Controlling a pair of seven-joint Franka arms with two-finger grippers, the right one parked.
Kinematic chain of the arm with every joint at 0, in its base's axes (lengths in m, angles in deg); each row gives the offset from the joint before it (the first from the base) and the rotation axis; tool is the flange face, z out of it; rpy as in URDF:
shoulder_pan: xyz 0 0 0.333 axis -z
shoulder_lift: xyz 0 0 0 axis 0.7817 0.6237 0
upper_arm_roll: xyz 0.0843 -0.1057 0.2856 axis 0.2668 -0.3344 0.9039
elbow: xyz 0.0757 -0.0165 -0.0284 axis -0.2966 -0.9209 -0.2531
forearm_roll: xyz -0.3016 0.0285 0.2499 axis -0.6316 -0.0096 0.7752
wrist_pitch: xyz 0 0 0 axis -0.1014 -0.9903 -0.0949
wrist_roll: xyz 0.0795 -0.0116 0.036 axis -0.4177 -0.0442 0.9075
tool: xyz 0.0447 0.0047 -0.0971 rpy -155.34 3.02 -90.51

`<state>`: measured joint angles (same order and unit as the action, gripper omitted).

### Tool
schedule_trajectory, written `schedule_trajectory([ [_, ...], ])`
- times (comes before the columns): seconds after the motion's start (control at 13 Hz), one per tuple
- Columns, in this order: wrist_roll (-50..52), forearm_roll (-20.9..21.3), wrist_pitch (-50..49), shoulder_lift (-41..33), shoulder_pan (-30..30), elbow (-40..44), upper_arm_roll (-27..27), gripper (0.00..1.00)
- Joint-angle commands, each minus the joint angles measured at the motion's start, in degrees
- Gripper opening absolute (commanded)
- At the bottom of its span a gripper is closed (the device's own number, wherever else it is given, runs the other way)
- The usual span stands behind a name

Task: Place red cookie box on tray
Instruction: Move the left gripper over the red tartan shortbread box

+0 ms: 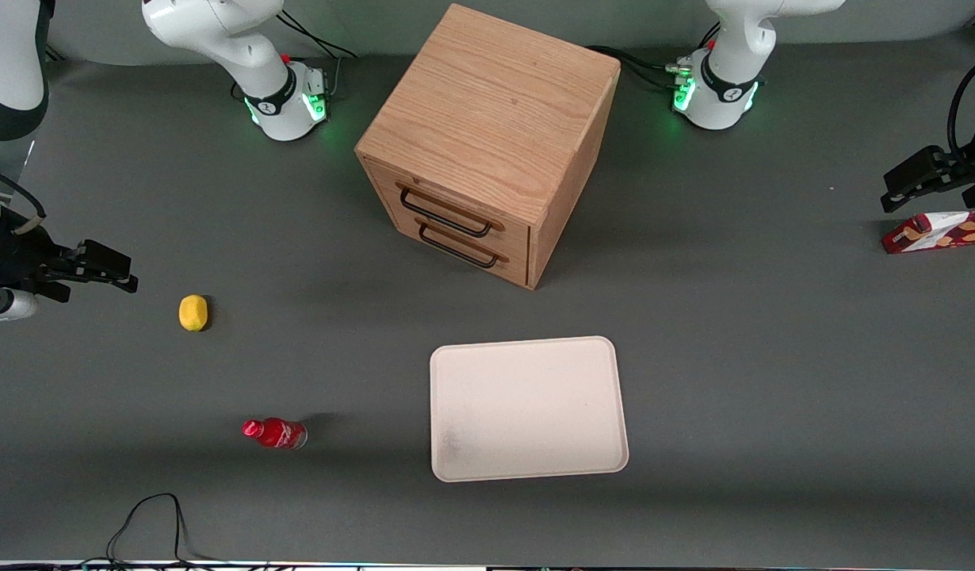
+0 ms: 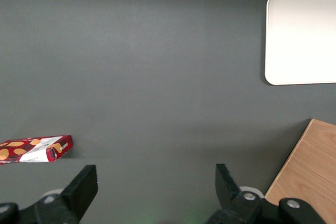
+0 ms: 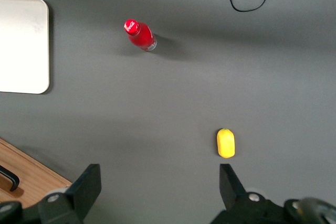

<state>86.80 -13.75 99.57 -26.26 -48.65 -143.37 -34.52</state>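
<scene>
a: red cookie box (image 1: 941, 231) — where?

b: flat on the grey table (image 1: 773, 381), out at the working arm's end, cut off by the picture's edge in the front view. white patch at the end turned toward the wooden drawer cabinet (image 1: 491, 143). seen again from the left wrist (image 2: 34, 149), lying long and low on bare mat.

a: and the gripper (image 1: 904, 184)?

b: hovering well above the box in the front view, a little farther from the front camera than the carton. spread wide: both black fingers (image 2: 81, 184) well apart in the left wrist view, with only grey mat between them. holding nothing. not touching the box.

a: tray (image 1: 527, 408)?

b: cream-white, rounded corners, low rim, bare. nearer the front camera than the cabinet and roughly in front of its two drawers. well apart from the box, with a broad stretch of mat between. one rounded end also visible from the left wrist (image 2: 302, 38), close to a corner of the cabinet (image 2: 310, 171).

a: anything else on the table?

b: toward the parked arm's end, a small yellow lemon-like thing (image 1: 193, 312) and a small red bottle (image 1: 275, 433), the bottle nearer the front camera than the yellow one. black cable (image 1: 151, 523) looping at the table's near edge.
</scene>
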Motion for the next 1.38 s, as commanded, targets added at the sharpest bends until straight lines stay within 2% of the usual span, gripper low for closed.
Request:
schedule_trajectory([
  [0.0,0.2,0.2,-1.6,-0.6,-0.6,0.3,-0.6,1.00],
  [0.38,0.3,0.3,-1.8,-0.7,-0.8,0.1,-0.1,1.00],
  [0.54,0.1,0.4,-1.9,-0.9,-2.8,-0.1,0.3,1.00],
  [0.85,-1.5,0.3,-1.6,-0.7,-9.7,-0.6,0.4,1.00],
  [1.31,-1.7,0.2,-0.2,-0.2,-24.4,-1.6,0.3,1.00],
])
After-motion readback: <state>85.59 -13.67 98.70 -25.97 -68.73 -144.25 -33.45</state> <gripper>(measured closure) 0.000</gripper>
